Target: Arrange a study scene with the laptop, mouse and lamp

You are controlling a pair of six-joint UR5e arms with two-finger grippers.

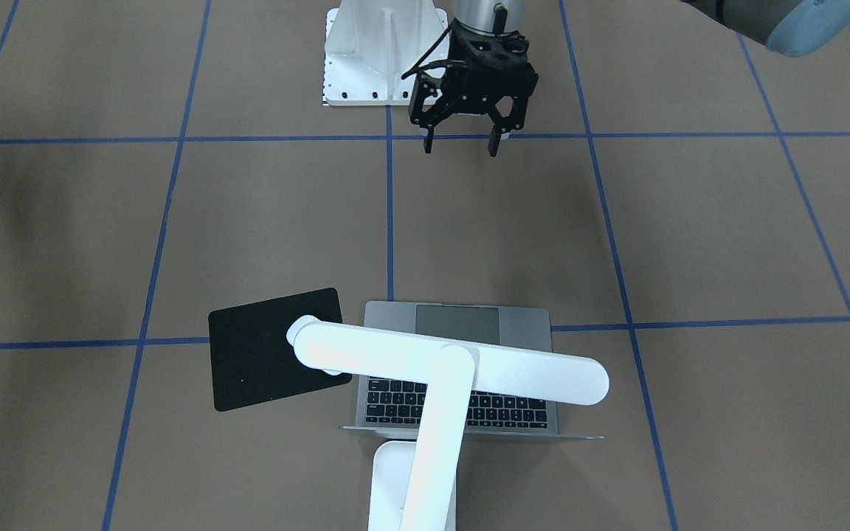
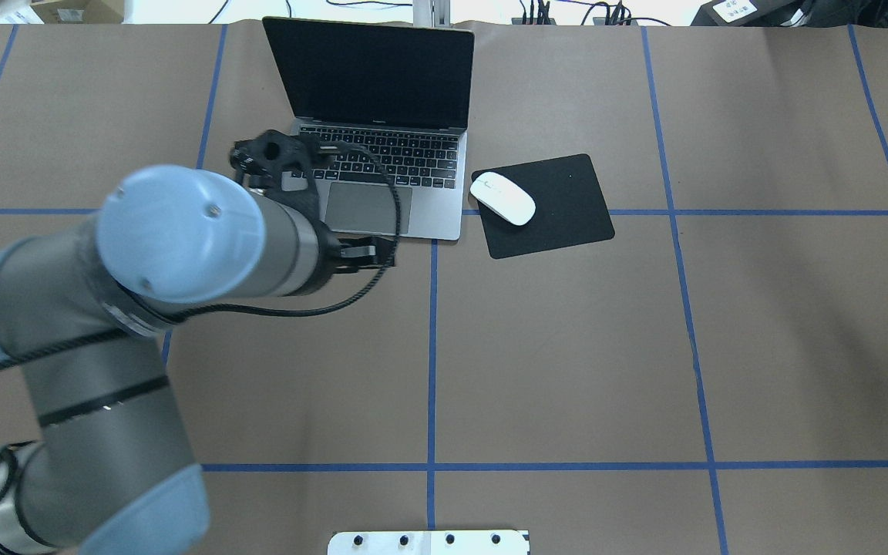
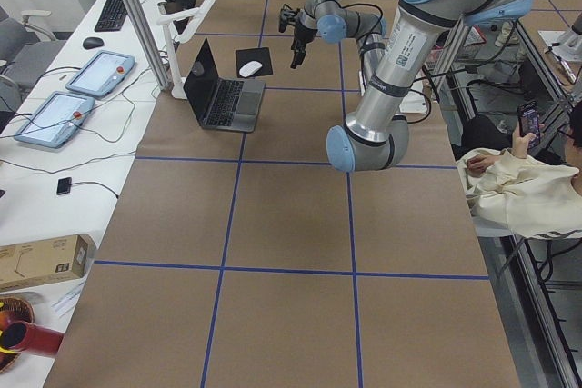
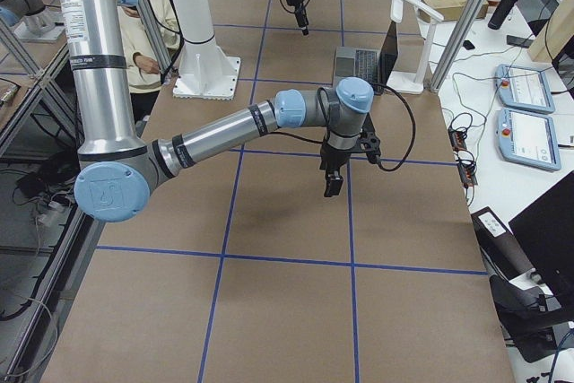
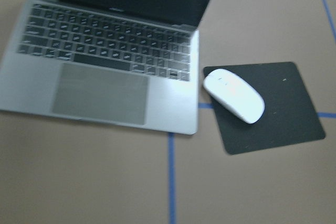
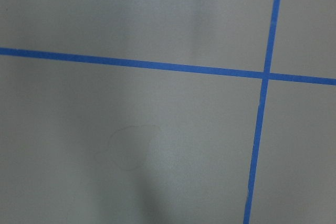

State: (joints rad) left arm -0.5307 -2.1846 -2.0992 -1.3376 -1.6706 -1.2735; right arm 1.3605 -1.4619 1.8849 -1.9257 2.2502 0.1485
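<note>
The space-grey laptop [image 2: 382, 116] stands open at the table's far edge with a dark screen; it also shows in the left wrist view [image 5: 100, 93]. The white mouse [image 2: 502, 198] lies on a black mouse pad [image 2: 560, 200] just right of the laptop. The white lamp [image 1: 447, 361] stands behind the laptop, and its bar head reaches over the keyboard and pad, hiding the mouse in the front view. My left gripper [image 1: 461, 147] is open and empty, held high over bare table short of the laptop's near side. My right gripper [image 4: 332, 187] points down at bare table to the right; it is open.
The white bolted pedestal [image 1: 381, 51] stands at the robot's side of the table. Blue tape lines cross the brown table cover [image 2: 567, 347]. A side table beyond the laptop holds tablets [image 3: 100, 74] and cables. A seated person [image 3: 518, 188] is beside the robot.
</note>
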